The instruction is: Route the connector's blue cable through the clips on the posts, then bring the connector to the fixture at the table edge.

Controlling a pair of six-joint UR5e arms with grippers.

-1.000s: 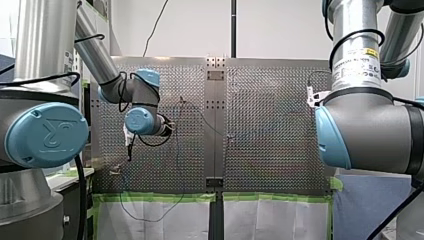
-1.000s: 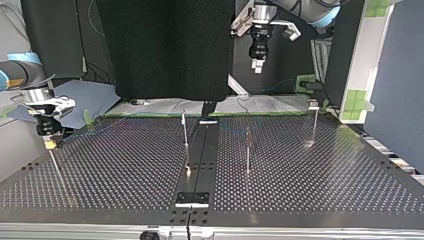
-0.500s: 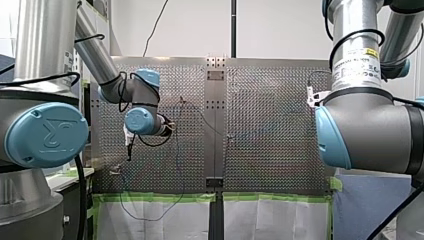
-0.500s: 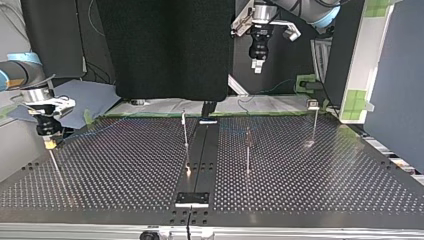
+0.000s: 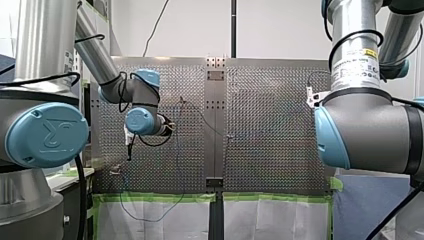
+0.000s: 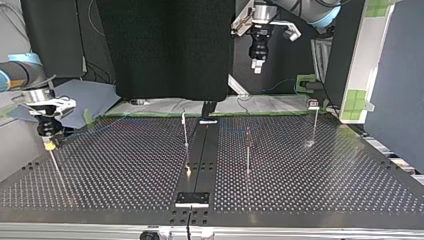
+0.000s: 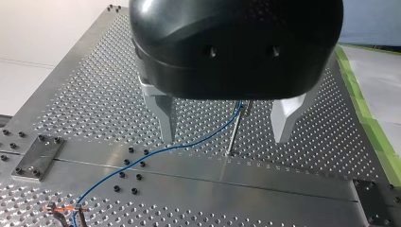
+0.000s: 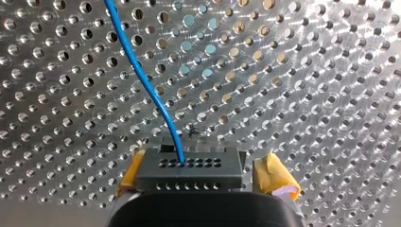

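In the right wrist view the black connector (image 8: 191,170) sits between my right gripper's (image 8: 202,176) yellow pads (image 8: 275,177), with a gap showing on one side. Its blue cable (image 8: 146,85) runs away over the perforated plate. The top view shows that gripper (image 6: 48,144) low at the table's left edge. My left gripper (image 7: 226,120) hangs open high above the plate, holding nothing; below it the blue cable (image 7: 189,144) passes a thin post (image 7: 235,130). In the top view it (image 6: 257,65) is up at the back.
Four thin posts (image 6: 185,131) (image 6: 247,150) (image 6: 315,122) stand across the perforated table (image 6: 310,190). A dark centre strip (image 6: 200,160) runs front to back. Green tape (image 5: 160,197) lines the near edge in the front view, where the cable hangs over white sheeting.
My right gripper's pads have stayed around the connector. Both arms stay where they were, and the cable has not shifted.
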